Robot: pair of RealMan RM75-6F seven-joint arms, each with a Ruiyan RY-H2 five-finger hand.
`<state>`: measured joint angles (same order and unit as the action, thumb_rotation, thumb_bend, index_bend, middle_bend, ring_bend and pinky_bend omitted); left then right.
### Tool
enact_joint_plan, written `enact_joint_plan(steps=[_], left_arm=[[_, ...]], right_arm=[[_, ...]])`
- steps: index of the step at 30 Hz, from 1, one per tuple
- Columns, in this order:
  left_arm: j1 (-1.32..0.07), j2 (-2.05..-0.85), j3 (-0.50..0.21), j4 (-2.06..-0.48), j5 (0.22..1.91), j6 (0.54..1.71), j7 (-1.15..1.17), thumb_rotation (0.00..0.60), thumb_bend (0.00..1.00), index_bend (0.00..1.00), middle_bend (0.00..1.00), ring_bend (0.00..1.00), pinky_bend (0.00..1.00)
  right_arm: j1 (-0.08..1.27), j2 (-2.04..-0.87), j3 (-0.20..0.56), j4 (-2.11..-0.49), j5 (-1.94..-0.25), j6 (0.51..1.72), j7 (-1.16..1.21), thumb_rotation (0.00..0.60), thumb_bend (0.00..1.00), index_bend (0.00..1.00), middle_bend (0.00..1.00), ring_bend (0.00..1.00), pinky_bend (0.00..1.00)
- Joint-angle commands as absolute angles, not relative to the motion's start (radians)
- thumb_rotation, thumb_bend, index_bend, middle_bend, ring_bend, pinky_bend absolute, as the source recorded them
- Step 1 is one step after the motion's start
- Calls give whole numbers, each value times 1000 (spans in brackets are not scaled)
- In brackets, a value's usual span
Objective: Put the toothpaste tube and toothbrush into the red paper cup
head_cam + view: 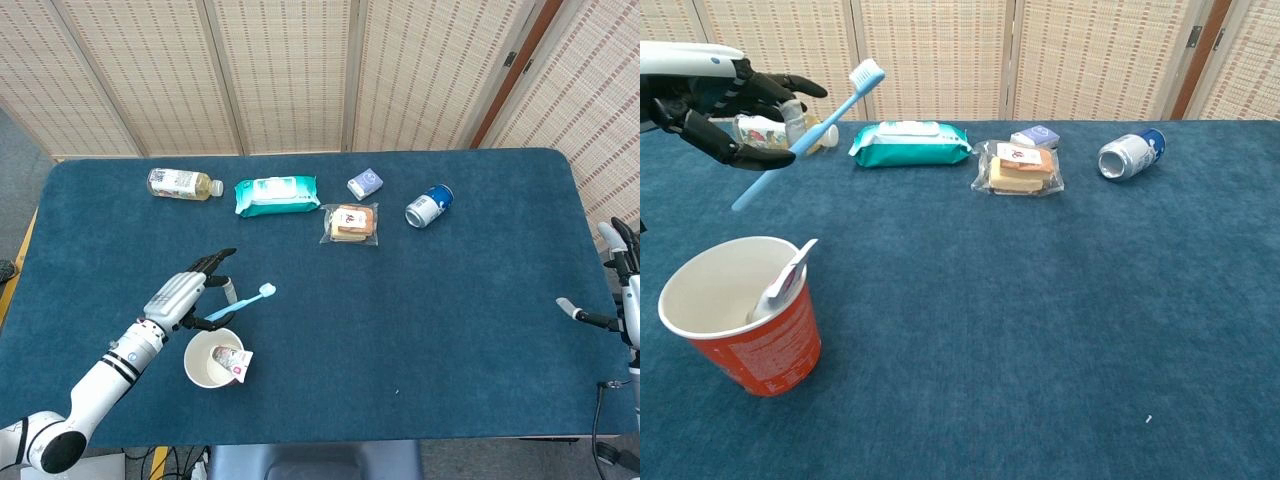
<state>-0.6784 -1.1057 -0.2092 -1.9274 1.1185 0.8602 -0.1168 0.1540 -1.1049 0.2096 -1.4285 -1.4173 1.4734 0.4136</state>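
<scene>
My left hand (190, 297) (725, 105) holds a light blue toothbrush (240, 303) (810, 130) in the air, its bristle head raised and pointing right. The hand hangs just above and behind the red paper cup (215, 357) (740, 315), which stands upright near the table's front left. The toothpaste tube (232, 360) (782, 281) stands inside the cup, leaning on its right rim. My right hand (618, 290) shows only at the far right edge of the head view, off the table, fingers spread with nothing in them.
Along the back of the blue table (400, 300) lie a drink bottle (182, 184), a teal wipes pack (277, 195), a small blue-white box (365, 183), a wrapped sandwich (352, 223) and a blue can (429, 206) on its side.
</scene>
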Motion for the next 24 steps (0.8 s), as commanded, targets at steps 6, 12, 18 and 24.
enact_joint_plan(steps=[6, 12, 18, 24], left_arm=[[-676, -1120, -200, -1942, 1108, 864, -126, 600, 472, 555, 0, 0, 0], [-675, -1130, -194, -1954, 1109, 868, -126, 600, 472, 555, 0, 0, 0], [-670, -1148, -188, -1957, 1110, 879, -132, 600, 473, 555, 0, 0, 0], [-658, -1170, -184, -1945, 1111, 888, -159, 600, 473, 555, 0, 0, 0]], right_arm=[[151, -1116, 198, -1408, -1424, 1470, 434, 600, 0, 54, 24, 26, 366], [148, -1119, 190, -1400, -1428, 1468, 439, 600, 0, 54, 24, 26, 366], [148, -1128, 184, -1393, -1434, 1467, 448, 600, 0, 54, 24, 26, 366], [144, -1131, 181, -1384, -1434, 1468, 455, 600, 0, 54, 24, 26, 366]])
